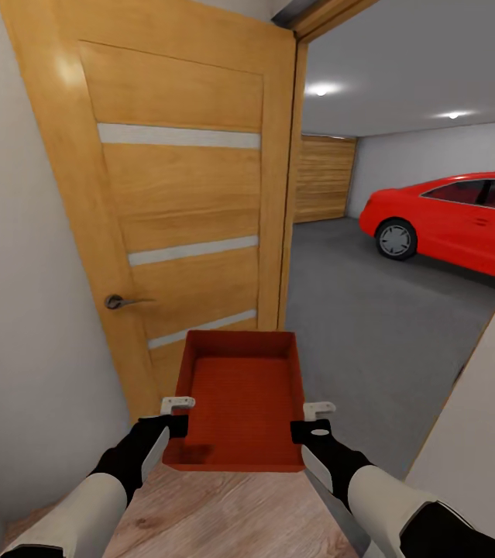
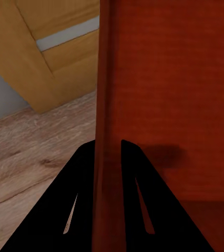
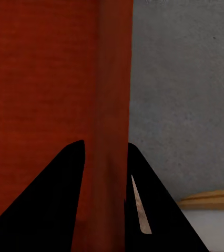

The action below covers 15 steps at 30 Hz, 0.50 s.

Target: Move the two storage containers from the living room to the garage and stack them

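Currently mid-carry: storage container [image 1: 239, 403] held at the doorway beside the open wooden door [image 1: 177, 201], left gripper [image 1: 176, 415] and right gripper [image 1: 314, 419] each clamping a side wall between their fingers. Next, I'd judge, roll through past the door onto the garage floor [image 1: 371, 302], toward the red car [image 1: 456, 221], keeping the container's walls clear of the frame.

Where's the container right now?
Head view: the container is held centre-low between the left pincer and right pincer, at the open door, short of the garage floor.
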### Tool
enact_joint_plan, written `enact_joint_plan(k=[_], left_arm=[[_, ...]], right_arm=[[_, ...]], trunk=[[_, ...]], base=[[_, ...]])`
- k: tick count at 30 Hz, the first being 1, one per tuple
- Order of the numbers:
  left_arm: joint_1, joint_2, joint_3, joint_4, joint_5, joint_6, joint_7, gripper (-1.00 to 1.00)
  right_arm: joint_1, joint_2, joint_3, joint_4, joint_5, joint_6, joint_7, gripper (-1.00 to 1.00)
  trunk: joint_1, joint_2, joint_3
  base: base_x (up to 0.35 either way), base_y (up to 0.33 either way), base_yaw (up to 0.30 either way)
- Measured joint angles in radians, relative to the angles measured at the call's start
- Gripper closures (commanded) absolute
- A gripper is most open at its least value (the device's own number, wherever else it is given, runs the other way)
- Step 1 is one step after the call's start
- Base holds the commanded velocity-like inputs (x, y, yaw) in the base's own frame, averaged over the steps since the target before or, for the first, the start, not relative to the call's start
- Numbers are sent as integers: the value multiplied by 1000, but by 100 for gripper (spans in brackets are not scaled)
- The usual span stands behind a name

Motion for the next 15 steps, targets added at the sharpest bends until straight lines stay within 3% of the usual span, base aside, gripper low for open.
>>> enact_joint_plan(k=[15], left_arm=[[0, 0, 0, 0, -1, -1, 0, 100]], right_arm=[[0, 0, 2, 0, -3, -2, -1, 100]], trunk=[[0, 0, 0]], base=[[9, 13, -220]])
